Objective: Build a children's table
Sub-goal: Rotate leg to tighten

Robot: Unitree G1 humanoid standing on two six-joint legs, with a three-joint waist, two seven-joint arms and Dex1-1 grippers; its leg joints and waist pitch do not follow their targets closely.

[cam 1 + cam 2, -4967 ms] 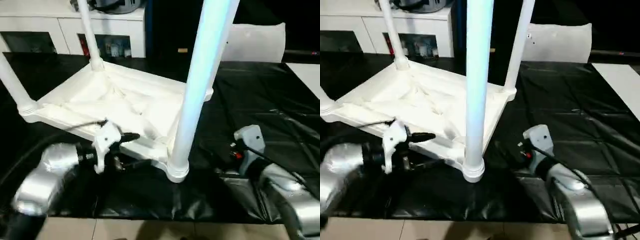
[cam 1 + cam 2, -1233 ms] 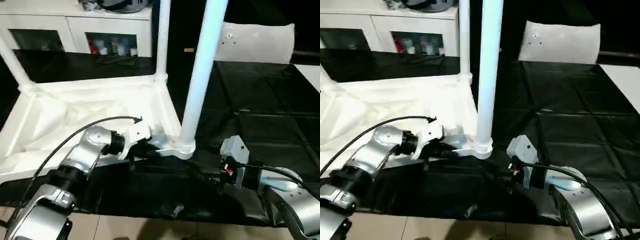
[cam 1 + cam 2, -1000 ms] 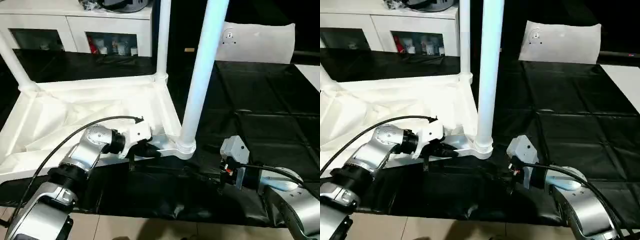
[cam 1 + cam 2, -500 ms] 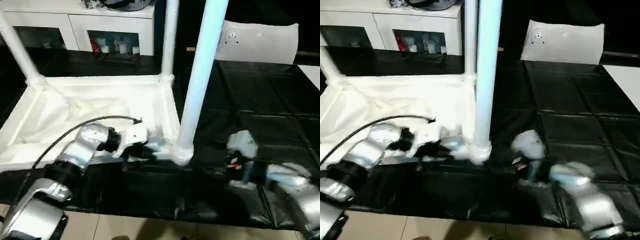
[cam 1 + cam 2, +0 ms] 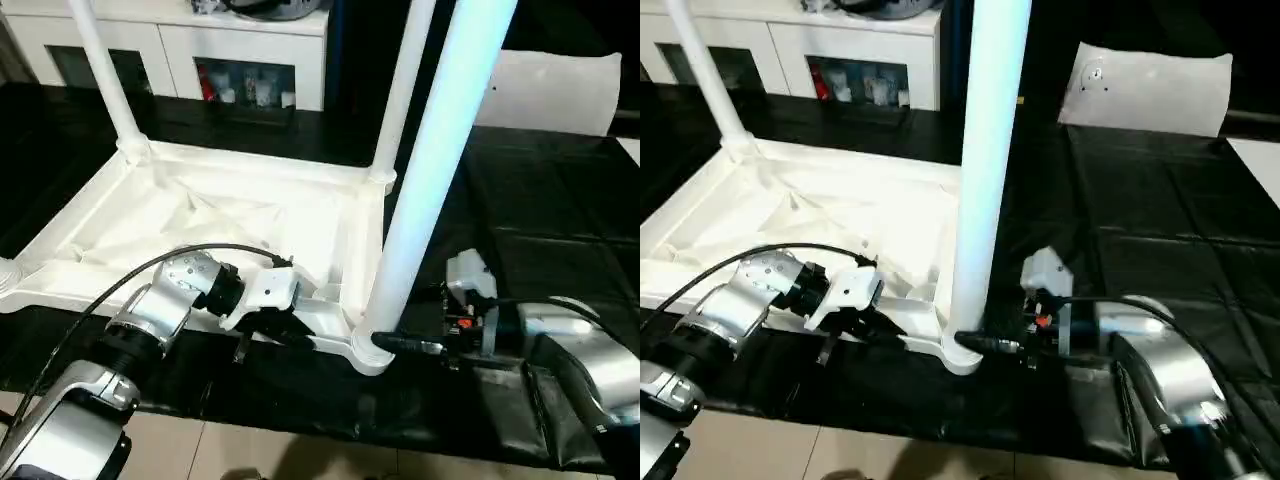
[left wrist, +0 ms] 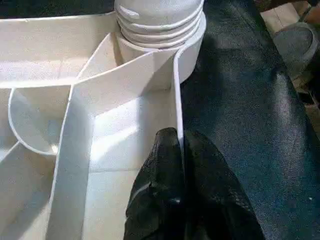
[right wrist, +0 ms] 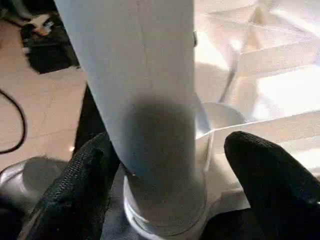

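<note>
Left gripper (image 6: 177, 165) pinches table (image 5: 200, 215) rim; right gripper (image 7: 170, 165) spread around near leg (image 5: 425, 190), not clamped. Uneven squeeze might tilt leg.

Children's table (image 5: 230, 215) upside down on worktop (image 5: 560, 200). Left claw (image 6: 181, 165) astride its near rim wall. Nearest leg (image 7: 150, 100) stands between right claw (image 7: 175, 190) fingers; cabinet (image 5: 180, 40) behind.
</note>
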